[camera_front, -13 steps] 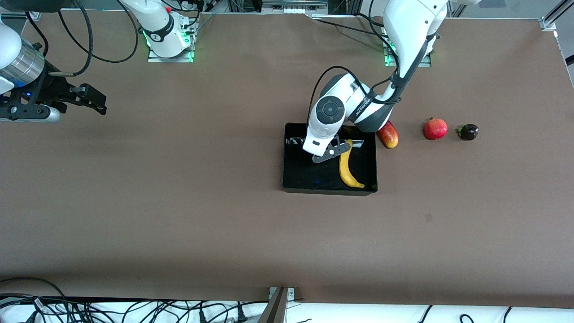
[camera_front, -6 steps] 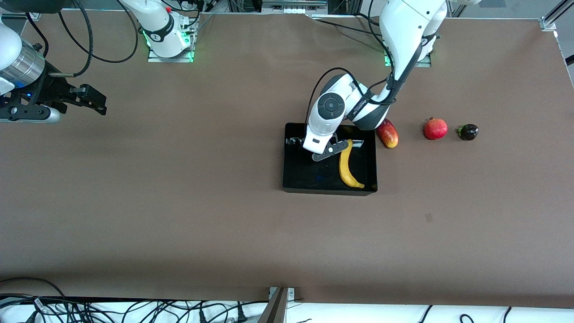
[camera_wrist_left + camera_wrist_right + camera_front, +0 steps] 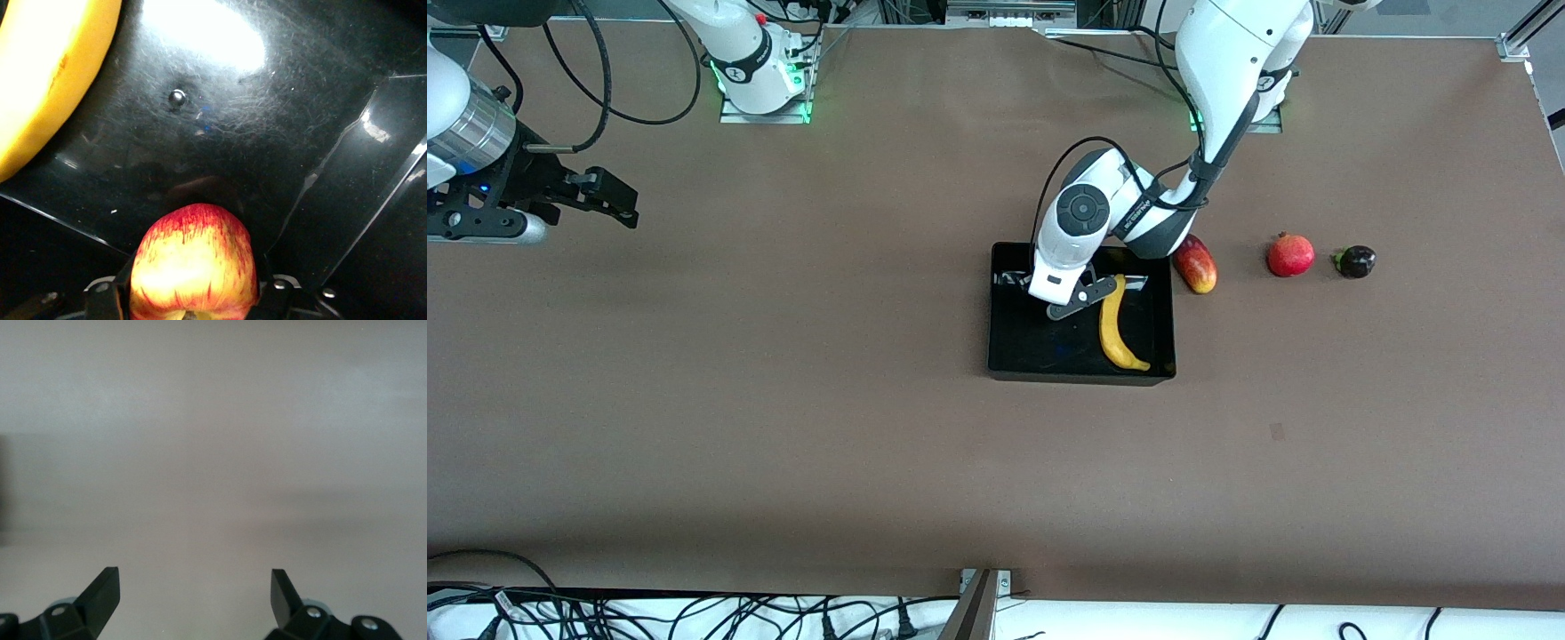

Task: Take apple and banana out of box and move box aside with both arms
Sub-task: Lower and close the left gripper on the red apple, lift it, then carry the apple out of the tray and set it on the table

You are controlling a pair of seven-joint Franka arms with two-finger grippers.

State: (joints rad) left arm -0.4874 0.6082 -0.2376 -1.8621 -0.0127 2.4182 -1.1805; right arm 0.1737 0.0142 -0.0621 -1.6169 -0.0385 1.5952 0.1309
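The black box [image 3: 1040,351] lies in the middle of the table, toward the left arm's end. A yellow banana [image 3: 1112,331] lies in it along the wall at that end. My left gripper [image 3: 1080,298] is down inside the box beside the banana's stem end. In the left wrist view the red-and-yellow apple [image 3: 193,257] sits between its fingers [image 3: 100,300], which press on both sides, with the box floor [image 3: 267,133] and banana [image 3: 47,80] just past it. In the front view the hand hides the apple. My right gripper [image 3: 609,200] waits open over bare table at the right arm's end, fingertips [image 3: 103,590] wide apart.
Beside the box, toward the left arm's end, lie a red-yellow mango [image 3: 1197,265], a red pomegranate [image 3: 1290,255] and a small dark round fruit [image 3: 1355,261] in a row. Cables hang along the table edge nearest the front camera.
My left hand has shifted slightly toward the box wall nearest the arm bases, and its fingers have drawn in on the apple. The right arm has not moved.
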